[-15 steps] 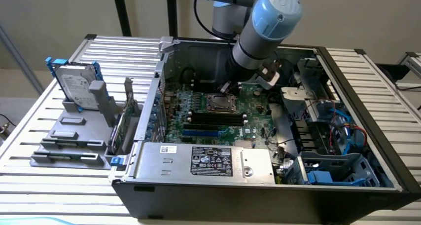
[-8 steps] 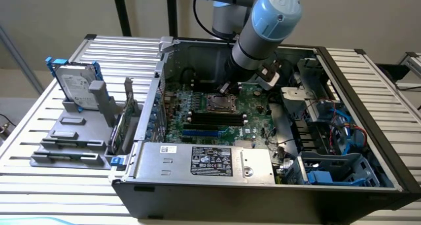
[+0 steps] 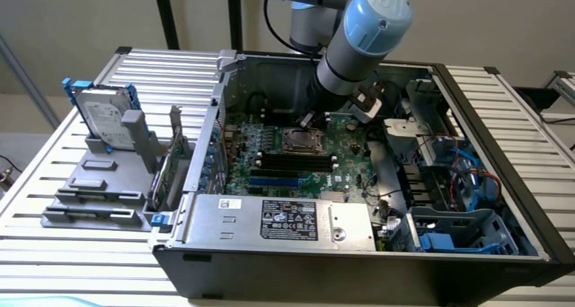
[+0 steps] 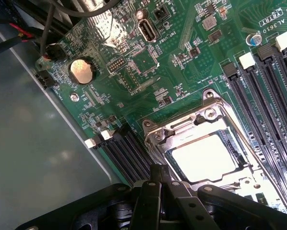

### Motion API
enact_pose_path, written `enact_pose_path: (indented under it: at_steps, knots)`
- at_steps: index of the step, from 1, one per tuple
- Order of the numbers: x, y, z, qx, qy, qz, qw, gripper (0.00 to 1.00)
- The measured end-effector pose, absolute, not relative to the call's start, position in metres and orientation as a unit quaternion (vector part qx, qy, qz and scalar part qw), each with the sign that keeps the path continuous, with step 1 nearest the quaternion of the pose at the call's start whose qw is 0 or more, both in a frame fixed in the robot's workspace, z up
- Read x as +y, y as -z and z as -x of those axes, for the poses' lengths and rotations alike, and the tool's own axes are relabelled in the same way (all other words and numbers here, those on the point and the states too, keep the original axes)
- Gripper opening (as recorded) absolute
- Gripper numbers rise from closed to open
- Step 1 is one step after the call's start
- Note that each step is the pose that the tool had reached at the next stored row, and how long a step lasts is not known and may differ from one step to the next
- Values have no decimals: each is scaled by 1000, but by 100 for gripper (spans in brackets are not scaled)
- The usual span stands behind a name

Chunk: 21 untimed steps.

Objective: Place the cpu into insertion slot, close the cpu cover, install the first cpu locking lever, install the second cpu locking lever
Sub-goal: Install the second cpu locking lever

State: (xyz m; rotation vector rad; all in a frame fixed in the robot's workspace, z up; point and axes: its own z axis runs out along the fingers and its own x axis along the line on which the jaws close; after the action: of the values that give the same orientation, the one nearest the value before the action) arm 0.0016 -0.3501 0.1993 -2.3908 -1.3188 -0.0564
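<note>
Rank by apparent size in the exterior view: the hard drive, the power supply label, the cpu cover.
1. hard drive
2. power supply label, only slightly smaller; nearness to the camera makes this unsure
3. cpu cover, clearly smallest

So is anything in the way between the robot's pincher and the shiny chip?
No, nothing visible is. The chip already sits in its socket, with the metal frame cover down around it. The shut gripper hangs right at the socket's edge, with only open air between them.
</note>
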Motion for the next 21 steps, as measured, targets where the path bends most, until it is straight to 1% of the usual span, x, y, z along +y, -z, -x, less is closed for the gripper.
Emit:
enact_pose_path:
  at_steps: [4,12,21]
  knots:
    - [-353,-200,-2,-473,20,857,204,11]
    - [-378,-208,3,-473,20,857,204,11]
    - [-403,-223,10,-473,20,857,204,11]
